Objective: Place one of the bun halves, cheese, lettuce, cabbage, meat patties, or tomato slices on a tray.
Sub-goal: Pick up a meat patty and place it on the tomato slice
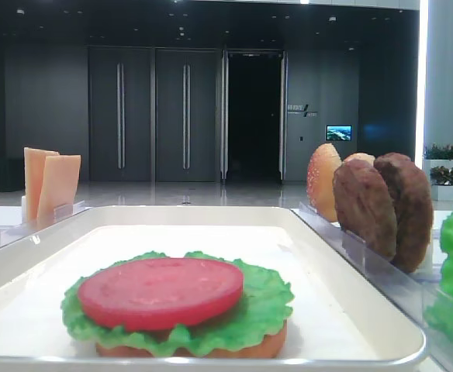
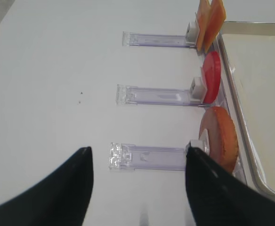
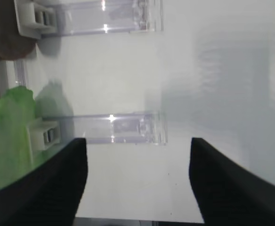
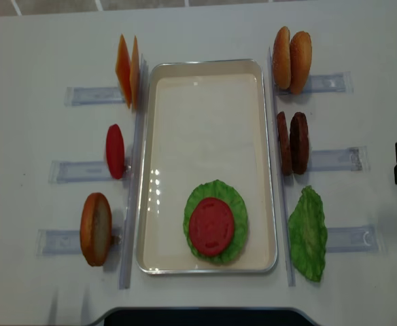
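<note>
Room behind the low exterior view is dark, with tall grey doors and one open doorway; in front, the white tray (image 1: 350, 310) holds a bun half (image 1: 265, 346) under a lettuce leaf (image 1: 265, 306) topped by a tomato slice (image 1: 160, 291). Cheese slices (image 1: 50, 182) stand at left, and meat patties (image 1: 385, 205) stand in a clear rack (image 1: 366, 260) at right, partly hiding a speckled bun. The right wrist view looks onto a pale tabletop (image 3: 222, 70) with clear racks and a green leaf (image 3: 8, 136) at left; the right gripper (image 3: 137, 181) has its dark fingers spread wide, with nothing between them. The left wrist view shows the left gripper (image 2: 137, 181) likewise wide and empty above a rack, beside cheese, tomato and bun standing along the tray rim. The overhead view shows the stack at the tray's near end, with a spare lettuce leaf (image 4: 308, 234) outside to the right.
</note>
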### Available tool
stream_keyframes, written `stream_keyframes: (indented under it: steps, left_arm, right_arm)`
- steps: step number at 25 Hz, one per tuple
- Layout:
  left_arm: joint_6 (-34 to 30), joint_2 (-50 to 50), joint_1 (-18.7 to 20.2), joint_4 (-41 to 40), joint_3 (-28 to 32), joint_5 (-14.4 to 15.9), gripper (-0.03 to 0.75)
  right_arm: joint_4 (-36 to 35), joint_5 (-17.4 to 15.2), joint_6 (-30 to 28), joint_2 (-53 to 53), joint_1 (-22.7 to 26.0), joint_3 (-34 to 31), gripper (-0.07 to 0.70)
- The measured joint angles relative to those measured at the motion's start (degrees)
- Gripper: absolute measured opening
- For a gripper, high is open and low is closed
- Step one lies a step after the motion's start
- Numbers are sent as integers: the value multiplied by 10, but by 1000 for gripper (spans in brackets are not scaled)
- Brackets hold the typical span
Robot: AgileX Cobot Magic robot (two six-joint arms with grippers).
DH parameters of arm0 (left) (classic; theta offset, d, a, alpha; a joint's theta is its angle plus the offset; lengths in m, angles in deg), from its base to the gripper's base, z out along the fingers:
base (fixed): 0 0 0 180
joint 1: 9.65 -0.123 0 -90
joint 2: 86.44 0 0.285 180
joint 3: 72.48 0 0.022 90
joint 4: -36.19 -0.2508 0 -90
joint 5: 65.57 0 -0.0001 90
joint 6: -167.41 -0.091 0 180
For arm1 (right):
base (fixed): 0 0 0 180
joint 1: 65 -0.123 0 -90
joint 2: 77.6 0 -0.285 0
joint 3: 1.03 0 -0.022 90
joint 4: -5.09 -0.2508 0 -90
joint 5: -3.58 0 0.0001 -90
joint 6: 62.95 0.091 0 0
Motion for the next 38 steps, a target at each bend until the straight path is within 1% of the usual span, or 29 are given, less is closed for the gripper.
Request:
stream_keyframes:
  steps: [6, 13, 16, 18, 23, 31, 34, 38]
  left_arm:
    - [0, 0, 0, 0, 0, 0, 471]
    - [0, 0, 0, 0, 0, 0, 471]
    - [0, 0, 0, 0, 0, 0, 471]
    - [0, 0, 0, 0, 0, 0, 471]
    - [0, 0, 0, 0, 0, 0, 471]
    - [0, 0, 0, 0, 0, 0, 471]
    - [0, 0, 0, 0, 0, 0, 471]
    - [0, 0, 0, 0, 0, 0, 471]
  right_arm:
    - [4, 0, -1, -80, 0, 78, 470]
    - [10, 0, 0, -157, 0, 143, 470]
    - [30, -1, 21, -175, -11, 164, 470]
    - [51, -1, 49, -180, -27, 175, 470]
    - [90, -4, 130, -182, -81, 196, 470]
    - [135, 1, 272, -185, -209, 203, 470]
    - [144, 1, 310, -194, -253, 203, 470]
    - [167, 10, 359, -205, -314, 203, 470]
